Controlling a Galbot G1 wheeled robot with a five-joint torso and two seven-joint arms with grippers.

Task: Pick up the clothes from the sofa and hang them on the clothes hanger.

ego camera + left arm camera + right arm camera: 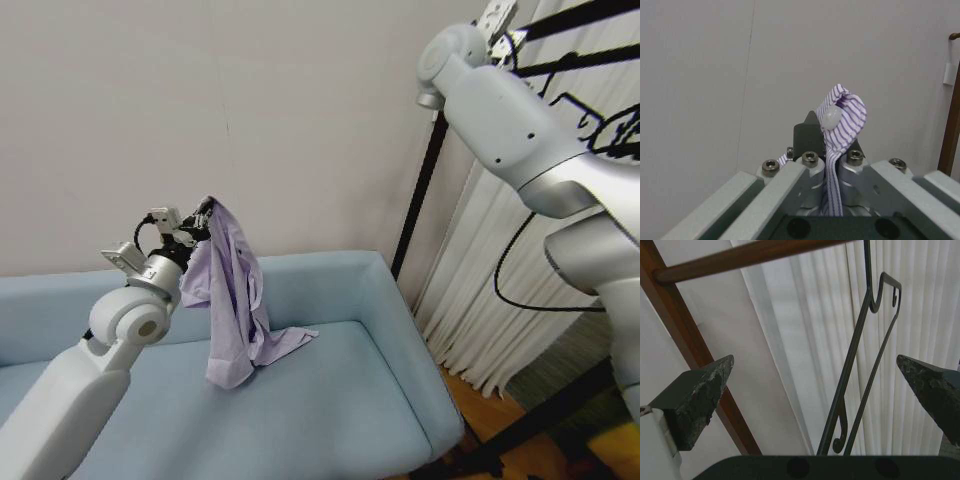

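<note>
Lilac-striped shirt (pixel 235 300): bunched and hanging from the left tool, its upper fold lifted above the backrest top, its lower end and one sleeve lying on the sofa seat.
Left arm: reaches in from the lower left, forearm angled upward, wrist bent so that the tool points up and towards the wall.
Left tool (pixel 200 215): pressed together on a fold of the shirt; in the left wrist view the striped cloth runs up between the fingers (pixel 807 135) and loops over above them, with a white button (pixel 831 117) on the loop.
Right arm: raised high at the upper right, elbow bent, forearm reaching up beside the clothes rack.
Right tool (pixel 815 365): spread wide, both dark fingertips well apart; the black wire hanger (pixel 850 367) shows between them, touching neither.
Hanger: hangs beyond the tool, before the curtains.
Rack: a wooden rail (pixel 740 257) crosses overhead and meets a slanting wooden upright (pixel 680 325).
Sofa (pixel 330 400): pale blue, standing against the wall.
Room: plain light wall (pixel 200 100) behind the sofa, white pleated curtains (pixel 480 300) to the right, wooden floor (pixel 490 410) below them.
</note>
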